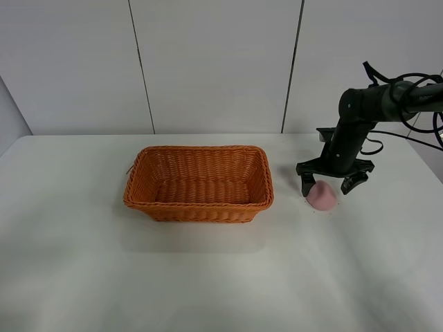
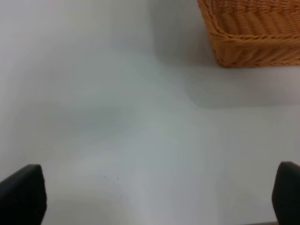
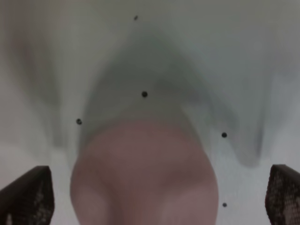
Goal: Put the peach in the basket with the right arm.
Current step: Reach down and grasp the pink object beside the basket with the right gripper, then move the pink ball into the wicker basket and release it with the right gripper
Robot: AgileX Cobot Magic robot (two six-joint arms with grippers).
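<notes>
The pink peach (image 1: 322, 196) rests on the white table to the right of the orange-brown wicker basket (image 1: 199, 182). My right gripper (image 1: 331, 185) hangs open just over and behind the peach, one finger at each side of it, apart from its skin. In the right wrist view the peach (image 3: 144, 173) looms large and blurred between the two dark fingertips (image 3: 26, 194). A corner of the basket (image 2: 253, 33) shows in the left wrist view, where my left gripper (image 2: 154, 197) stands open over bare table. The left arm is out of the exterior view.
The white table (image 1: 208, 277) ends at a pale panelled wall behind. Black cables (image 1: 415, 135) trail from the right arm near the table's far right edge. Small dark specks (image 3: 144, 94) dot the table surface around the peach.
</notes>
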